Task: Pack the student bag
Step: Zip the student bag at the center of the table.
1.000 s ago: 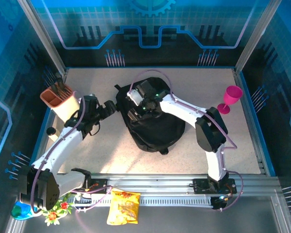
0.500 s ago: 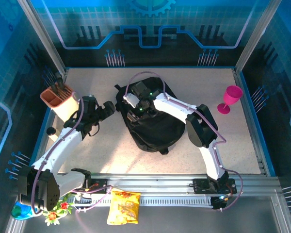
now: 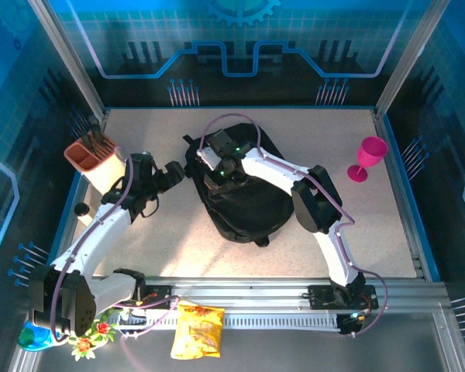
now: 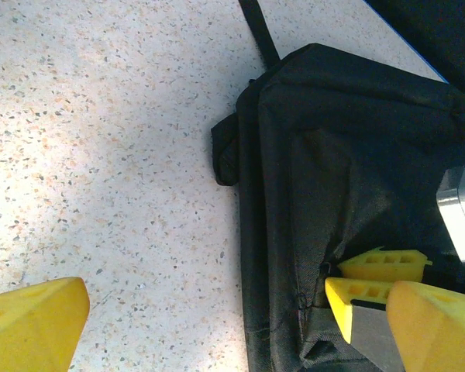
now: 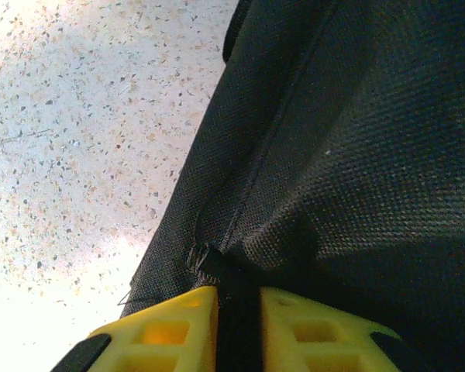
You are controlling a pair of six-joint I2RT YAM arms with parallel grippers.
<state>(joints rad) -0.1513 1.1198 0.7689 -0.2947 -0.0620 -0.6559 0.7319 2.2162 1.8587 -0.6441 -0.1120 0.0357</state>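
Top view: student bag (image 3: 248, 205), a large black soft fabric backpack, lies mid-table on the pale speckled tabletop (image 3: 387, 225). The right gripper (image 3: 215, 178) is down on the bag's upper left part. The left gripper (image 3: 176, 172) sits just beside the bag's left edge. A pink plastic goblet (image 3: 368, 157) stands upright far right, well apart.

Left wrist view: left fingers spread wide, released, nothing between them. The bag's corner is right of them.

Right wrist view: right fingers clenched on a fold of bag fabric beside a seam.
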